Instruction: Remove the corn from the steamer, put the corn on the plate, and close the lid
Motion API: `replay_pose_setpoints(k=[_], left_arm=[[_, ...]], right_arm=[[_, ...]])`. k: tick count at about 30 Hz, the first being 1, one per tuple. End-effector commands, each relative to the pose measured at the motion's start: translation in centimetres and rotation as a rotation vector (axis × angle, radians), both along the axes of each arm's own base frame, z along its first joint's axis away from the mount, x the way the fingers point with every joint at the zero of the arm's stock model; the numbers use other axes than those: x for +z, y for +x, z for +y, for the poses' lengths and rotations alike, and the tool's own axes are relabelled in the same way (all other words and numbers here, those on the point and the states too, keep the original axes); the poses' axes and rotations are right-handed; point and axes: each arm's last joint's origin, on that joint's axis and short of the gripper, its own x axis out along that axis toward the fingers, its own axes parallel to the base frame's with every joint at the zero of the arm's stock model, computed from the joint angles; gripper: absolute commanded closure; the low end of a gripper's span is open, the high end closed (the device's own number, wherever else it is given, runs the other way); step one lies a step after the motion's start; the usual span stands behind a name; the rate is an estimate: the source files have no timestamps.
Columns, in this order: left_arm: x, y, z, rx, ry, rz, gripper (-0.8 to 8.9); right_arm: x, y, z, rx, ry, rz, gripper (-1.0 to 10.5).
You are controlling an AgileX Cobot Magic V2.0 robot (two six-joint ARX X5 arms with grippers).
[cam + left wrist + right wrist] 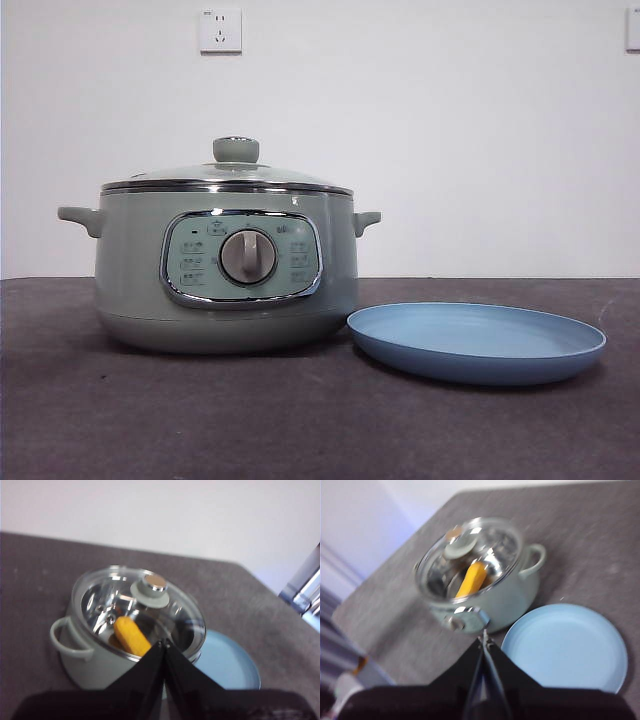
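Observation:
The pale green steamer (226, 270) stands on the table's left half with the glass lid (232, 172) closed on it. The corn (131, 635) lies inside, seen through the glass, and it also shows in the right wrist view (471, 579). The light-blue plate (476, 341) lies empty right of the pot. My left gripper (164, 642) is shut and empty, above and short of the steamer (95, 652). My right gripper (484, 640) is shut and empty, high above the table, short of the steamer (490, 597) and plate (565, 647). Neither gripper shows in the front view.
The dark grey table (150, 420) runs to a white wall with a socket (220, 30). Its edges show in the wrist views, with a blurred metal frame (307, 592) beyond one corner.

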Motion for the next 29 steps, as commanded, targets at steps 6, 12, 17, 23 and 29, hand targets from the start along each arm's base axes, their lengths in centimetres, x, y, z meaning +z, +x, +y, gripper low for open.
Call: replay_pose_setpoints(k=[6, 12, 17, 23, 29], left_arm=[[1.5, 0.7, 0.0, -0.032, 0.080, 0.042, 8.16], [1.6, 0.7, 0.0, -0.031, 0.074, 0.053, 7.73], [1.3, 0.6, 0.0, -0.033, 0.072, 0.083, 2.47], [1.4, 0.6, 0.0, -0.033, 0.073, 0.080, 1.98], [1.9, 1.0, 0.1, -0.032, 0.077, 0.017, 1.99]], right_arm=[[-0.2, 0.3, 1.2, 0.102, -0.048, -0.013, 9.3], [-0.3, 0.4, 1.1, 0.073, -0.068, -0.014, 5.2], [-0.3, 0.4, 1.1, 0.064, -0.075, -0.015, 3.1], [-0.3, 0.4, 1.1, 0.064, -0.075, -0.015, 3.1], [-0.3, 0.5, 1.1, 0.064, -0.076, -0.014, 3.2]])
